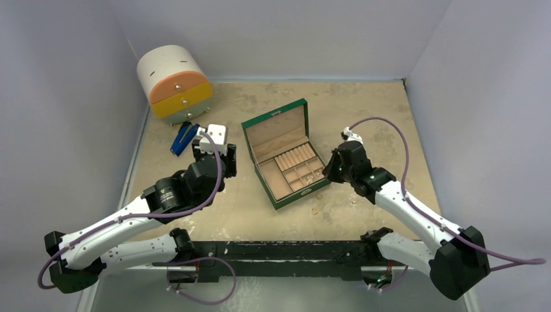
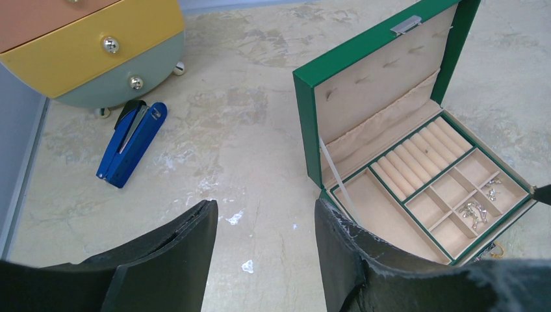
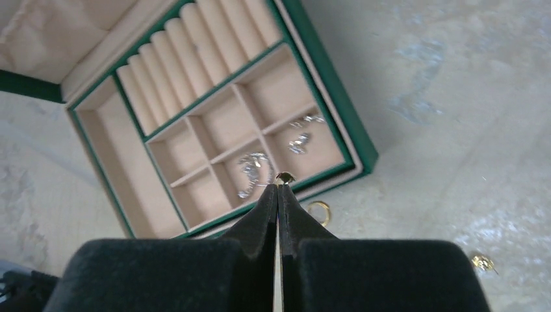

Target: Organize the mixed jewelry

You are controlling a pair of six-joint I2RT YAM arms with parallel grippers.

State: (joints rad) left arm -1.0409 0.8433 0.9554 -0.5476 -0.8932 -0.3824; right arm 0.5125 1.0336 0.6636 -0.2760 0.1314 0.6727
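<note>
Counter: mottled beige, fills the middle of the overhead view. Round drawer cabinet, with orange, yellow and pale green fronts, stands at upper left. Green box at centre, lid up, tan lining, divided tray exposed. My left pincer hangs partly spread over bare counter left of the box and grips nothing. My right pincer is at the box's right front corner, fingers pressed together, with a tiny gold piece pinched at the very tips over the front wall. Blue tool lies flat just below the cabinet. Silver pieces lie in two front compartments at the tray's right end. One gold ring lies on the counter just outside the front wall, right of my tips; a gold earring sits at lower right of the right wrist view, well apart from the box.
</note>
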